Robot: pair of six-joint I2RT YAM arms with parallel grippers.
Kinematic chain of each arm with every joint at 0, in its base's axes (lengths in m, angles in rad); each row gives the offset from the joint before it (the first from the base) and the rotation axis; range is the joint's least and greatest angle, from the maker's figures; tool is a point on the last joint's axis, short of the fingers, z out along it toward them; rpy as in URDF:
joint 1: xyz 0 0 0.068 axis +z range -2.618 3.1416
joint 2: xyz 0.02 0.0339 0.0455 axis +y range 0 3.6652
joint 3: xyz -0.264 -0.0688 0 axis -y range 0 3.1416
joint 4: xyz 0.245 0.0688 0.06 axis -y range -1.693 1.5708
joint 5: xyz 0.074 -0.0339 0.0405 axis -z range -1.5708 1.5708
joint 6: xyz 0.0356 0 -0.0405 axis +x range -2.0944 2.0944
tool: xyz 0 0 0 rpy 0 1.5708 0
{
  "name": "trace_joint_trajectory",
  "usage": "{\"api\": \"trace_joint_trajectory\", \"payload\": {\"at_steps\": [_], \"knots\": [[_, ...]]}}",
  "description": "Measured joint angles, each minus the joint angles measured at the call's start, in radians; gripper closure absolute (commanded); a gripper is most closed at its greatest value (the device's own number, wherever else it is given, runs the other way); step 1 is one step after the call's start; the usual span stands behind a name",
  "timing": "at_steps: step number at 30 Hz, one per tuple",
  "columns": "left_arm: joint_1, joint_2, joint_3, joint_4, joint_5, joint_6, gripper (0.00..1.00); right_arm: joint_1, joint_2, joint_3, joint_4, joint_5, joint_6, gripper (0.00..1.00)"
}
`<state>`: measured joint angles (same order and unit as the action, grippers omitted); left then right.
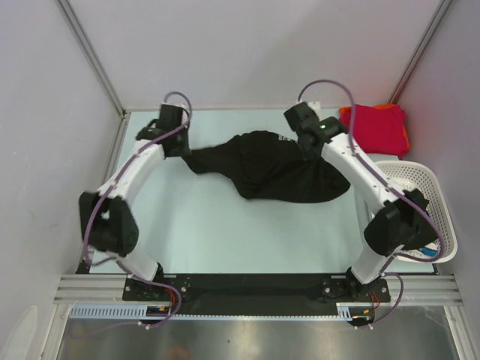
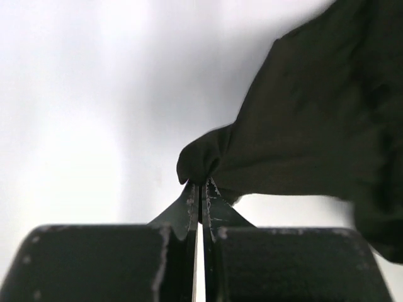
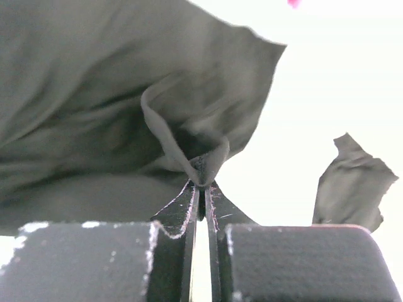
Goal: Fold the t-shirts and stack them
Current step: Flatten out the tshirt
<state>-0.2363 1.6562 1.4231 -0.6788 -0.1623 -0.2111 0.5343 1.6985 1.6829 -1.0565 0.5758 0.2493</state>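
While both arms reach out toward the far edge of the worktop (image 1: 225, 232), the black t-shirt (image 1: 274, 169) stretches between them in a rumpled lump across the far half, nowhere near flat. The left gripper (image 2: 200, 187) has its fingers pinched tight on a bunched bit of the black cloth, over by the far left corner. The right gripper (image 3: 201, 182) is clamped the same way on a fold of the shirt, toward the far right. Tucked into the far right corner is the crimson red t-shirt (image 1: 379, 129), folded, lying on top of the orange t-shirt (image 1: 345, 112), which only peeks out at the edges. A white lattice basket (image 1: 431, 187) sits at the right edge, a bit nearer than that pile.
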Motion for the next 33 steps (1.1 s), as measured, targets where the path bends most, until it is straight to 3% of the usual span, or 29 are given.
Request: {"api": "trace_joint_trajectory", "payload": {"at_steps": [5, 10, 16, 20, 22, 26, 30, 33], "knots": [[0.025, -0.240, 0.079, 0.020, -0.146, -0.070, 1.00, -0.020, -0.121, 0.116, 0.023, 0.116, -0.033, 1.00], [0.023, -0.381, 0.105, -0.027, -0.248, -0.151, 1.00, -0.007, -0.277, 0.160, 0.032, 0.201, -0.053, 1.00], [0.019, -0.588, 0.008, -0.087, -0.260, -0.218, 1.00, -0.005, -0.531, 0.124, 0.013, 0.223, -0.048, 1.00], [0.016, -0.763, 0.027, -0.219, -0.254, -0.243, 1.00, 0.005, -0.693, 0.101, -0.085, 0.195, 0.012, 1.00], [0.016, -0.818, 0.079, -0.297, -0.254, -0.252, 1.00, 0.006, -0.758, 0.108, -0.148, 0.163, 0.040, 1.00], [0.014, -0.852, 0.365, -0.488, -0.252, -0.259, 1.00, -0.060, -0.820, 0.259, -0.260, 0.078, 0.031, 1.00], [0.014, -0.851, 0.566, -0.561, -0.250, -0.259, 1.00, -0.150, -0.830, 0.404, -0.260, 0.014, -0.016, 1.00], [0.014, -0.826, 0.626, -0.589, -0.254, -0.259, 1.00, -0.158, -0.834, 0.379, -0.245, 0.014, -0.033, 1.00]]}}
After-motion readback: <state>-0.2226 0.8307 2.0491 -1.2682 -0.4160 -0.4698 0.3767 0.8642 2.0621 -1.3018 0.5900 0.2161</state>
